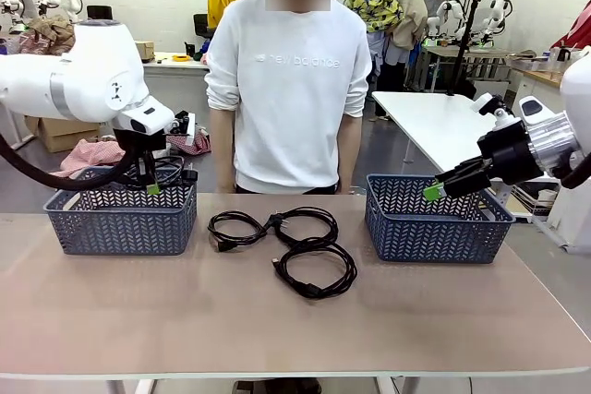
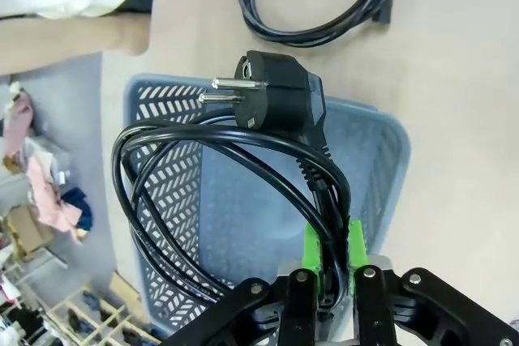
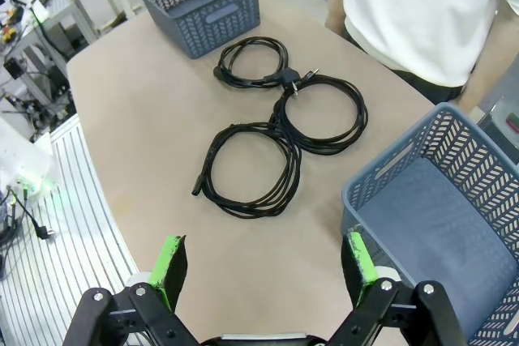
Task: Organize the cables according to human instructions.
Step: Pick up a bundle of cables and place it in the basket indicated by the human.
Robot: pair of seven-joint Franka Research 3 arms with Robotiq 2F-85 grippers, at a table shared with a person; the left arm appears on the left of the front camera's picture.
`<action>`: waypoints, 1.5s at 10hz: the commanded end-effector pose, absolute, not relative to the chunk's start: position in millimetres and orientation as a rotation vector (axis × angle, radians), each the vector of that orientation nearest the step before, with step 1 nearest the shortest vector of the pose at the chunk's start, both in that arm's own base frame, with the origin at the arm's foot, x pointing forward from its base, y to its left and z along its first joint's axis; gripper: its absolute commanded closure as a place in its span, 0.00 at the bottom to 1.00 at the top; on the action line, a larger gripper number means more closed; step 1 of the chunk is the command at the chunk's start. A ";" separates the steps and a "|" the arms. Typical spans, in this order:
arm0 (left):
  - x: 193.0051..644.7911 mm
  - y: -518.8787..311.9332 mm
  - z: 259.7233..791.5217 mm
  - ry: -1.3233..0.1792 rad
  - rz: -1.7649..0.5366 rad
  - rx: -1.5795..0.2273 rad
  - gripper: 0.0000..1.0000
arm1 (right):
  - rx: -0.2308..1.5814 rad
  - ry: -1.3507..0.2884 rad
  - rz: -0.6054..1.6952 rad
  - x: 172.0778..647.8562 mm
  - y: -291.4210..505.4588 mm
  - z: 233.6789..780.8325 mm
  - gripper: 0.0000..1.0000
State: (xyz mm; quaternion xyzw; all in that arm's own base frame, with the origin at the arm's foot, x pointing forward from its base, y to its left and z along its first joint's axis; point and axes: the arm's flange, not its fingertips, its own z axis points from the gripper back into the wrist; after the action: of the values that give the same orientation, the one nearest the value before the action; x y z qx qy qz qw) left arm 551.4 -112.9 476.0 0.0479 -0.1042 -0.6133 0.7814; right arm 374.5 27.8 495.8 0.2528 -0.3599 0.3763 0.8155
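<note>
- The left fingers [image 2: 311, 250], black with green pads, were pinched shut on a thin black power cord [image 2: 235, 134] coiled into a ring-shaped bundle. Its round two-pin plug [image 2: 272, 103] was seen at the far end of the loops.
- The held cord [image 1: 172, 171] was hung over the open top of the grey plastic lattice basket [image 1: 120, 220] at the left end of the beige table [image 1: 138, 316]. Whether the loops touched the basket could not be told.
- The right fingers [image 3: 171, 263] were spread wide with nothing between them. They were held above the inner corner of a second grey lattice basket [image 1: 434, 220] at the right end of the table.
- Three more coiled black cords were laid on the table between the two baskets.
- The leftmost cord [image 1: 235, 226] and the middle cord [image 1: 314, 219] were set side by side near the far edge, meeting at their plug ends.
- The nearest cord [image 1: 314, 271] was placed closer to the robot, its loops touching the middle cord.
- A person in a white sweatshirt [image 1: 286, 89] was stood at the far side of the table, arms lowered.
</note>
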 end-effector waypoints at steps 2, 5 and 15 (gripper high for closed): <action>565.4 -103.5 475.9 -0.226 -1.261 0.136 1.00 | 0.554 -0.796 0.820 378.2 27.8 495.6 0.00; 572.7 -94.7 469.6 -0.221 -1.217 0.158 1.00 | 0.554 -0.796 0.820 378.2 27.8 495.6 0.00; 577.8 -89.5 464.7 -0.214 -1.143 0.137 0.08 | 0.554 -0.796 0.820 378.2 27.8 495.6 0.00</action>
State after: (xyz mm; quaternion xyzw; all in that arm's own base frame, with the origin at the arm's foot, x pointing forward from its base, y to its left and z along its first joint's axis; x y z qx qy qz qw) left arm 574.5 -91.1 462.2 0.0592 -0.1070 -0.5491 0.8267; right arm 374.5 27.0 495.8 0.2525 -0.3599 0.3758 0.8158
